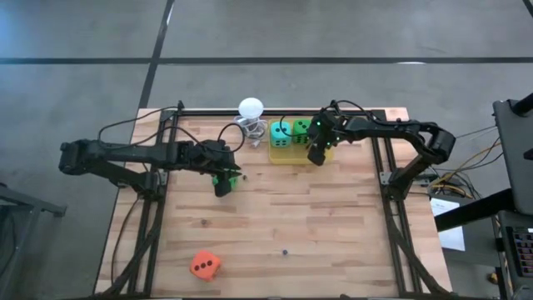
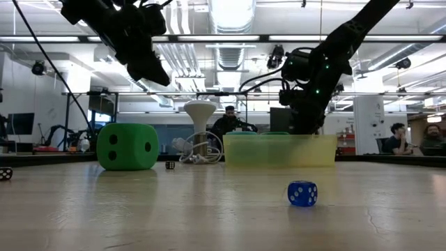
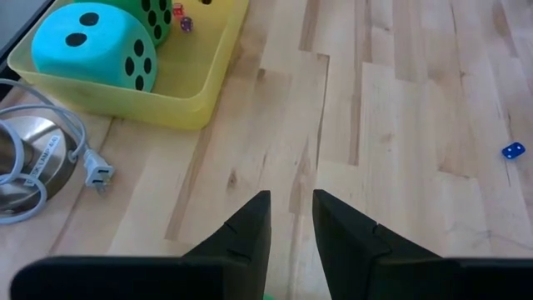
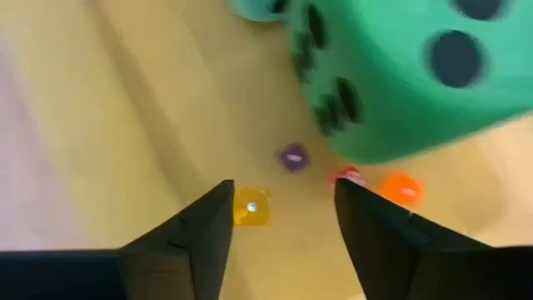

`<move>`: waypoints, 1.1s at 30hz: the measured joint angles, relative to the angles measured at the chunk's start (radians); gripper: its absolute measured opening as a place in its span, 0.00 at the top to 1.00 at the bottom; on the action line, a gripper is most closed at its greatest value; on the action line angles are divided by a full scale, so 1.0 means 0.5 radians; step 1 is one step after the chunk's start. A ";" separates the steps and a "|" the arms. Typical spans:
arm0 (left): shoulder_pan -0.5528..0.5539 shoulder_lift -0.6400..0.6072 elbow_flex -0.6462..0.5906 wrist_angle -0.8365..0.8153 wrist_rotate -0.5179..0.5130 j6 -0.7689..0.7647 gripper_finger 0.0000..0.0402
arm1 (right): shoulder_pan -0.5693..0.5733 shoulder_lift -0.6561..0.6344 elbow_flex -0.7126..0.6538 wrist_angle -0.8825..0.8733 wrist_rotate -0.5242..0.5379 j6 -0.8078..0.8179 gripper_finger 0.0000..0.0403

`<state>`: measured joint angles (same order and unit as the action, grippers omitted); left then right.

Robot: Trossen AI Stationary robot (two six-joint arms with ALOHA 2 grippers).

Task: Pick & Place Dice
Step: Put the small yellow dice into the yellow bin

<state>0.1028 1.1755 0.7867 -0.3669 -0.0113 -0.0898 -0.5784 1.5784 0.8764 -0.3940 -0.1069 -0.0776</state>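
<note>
Handling of the dice: judged light and soft, foam-like; some give under pressure is expected, and little risk of breakage.
Hold advised: two opposite flat faces, taken squarely at mid-height; corners are to be avoided, as a squeezed cube may twist out.
Green die on the table (image 2: 127, 146): set upright on the bare wood, clear of the tray, directly under the left gripper.
Left gripper (image 3: 291, 196): raised above that die, not touching it; fingers parted narrowly, nothing between them.
Yellow tray (image 3: 200, 104): placed at the far side of the table, beside the white ball on its stand (image 1: 251, 107).
Teal die (image 3: 87, 42): lodged in the tray, against its wall.
Green die in the tray (image 4: 400, 75): lodged beside the teal die, just ahead of the right gripper.
Right gripper (image 4: 283, 187): held over the tray floor, jaws spread, empty; tiny coloured dice are seen below it, and part of the large green die.
Orange-red die (image 1: 204, 265): left on the near side of the table, well apart from both grippers.
</note>
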 joint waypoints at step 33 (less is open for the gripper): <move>0.000 0.000 0.000 -0.010 0.024 -0.037 0.76 | -0.018 0.033 0.051 -0.166 0.162 0.359 0.49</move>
<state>0.1028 1.1755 0.7868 -0.3717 0.0010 -0.1082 -0.5874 1.5951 0.9020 -0.4770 -0.0258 0.1021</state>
